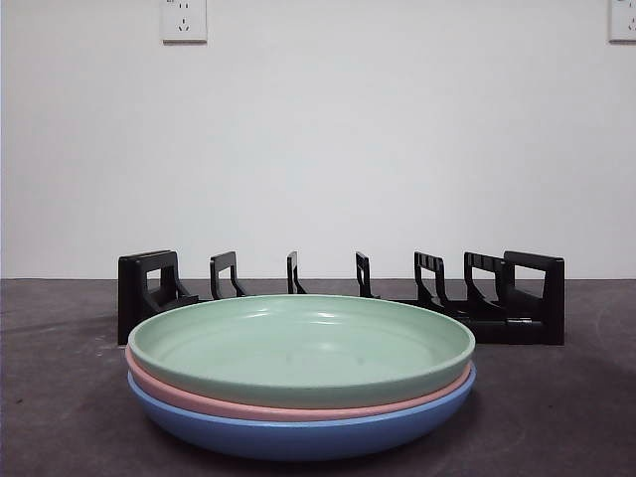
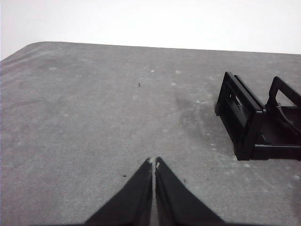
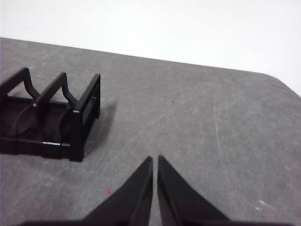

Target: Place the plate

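Three plates are stacked near the front of the table in the front view: a green plate (image 1: 301,348) on top, a pink plate (image 1: 248,404) under it and a blue plate (image 1: 298,434) at the bottom. A black plate rack (image 1: 338,293) with several upright dividers stands behind them, with no plate in it. Its ends show in the left wrist view (image 2: 256,122) and the right wrist view (image 3: 51,117). My left gripper (image 2: 154,162) is shut and empty above bare table beside one end of the rack. My right gripper (image 3: 155,159) is shut and empty beside the other end. Neither arm shows in the front view.
The table is a dark grey mat (image 1: 60,397) against a white wall. Two wall sockets (image 1: 184,20) sit high on the wall. The mat's rounded corners show in both wrist views.
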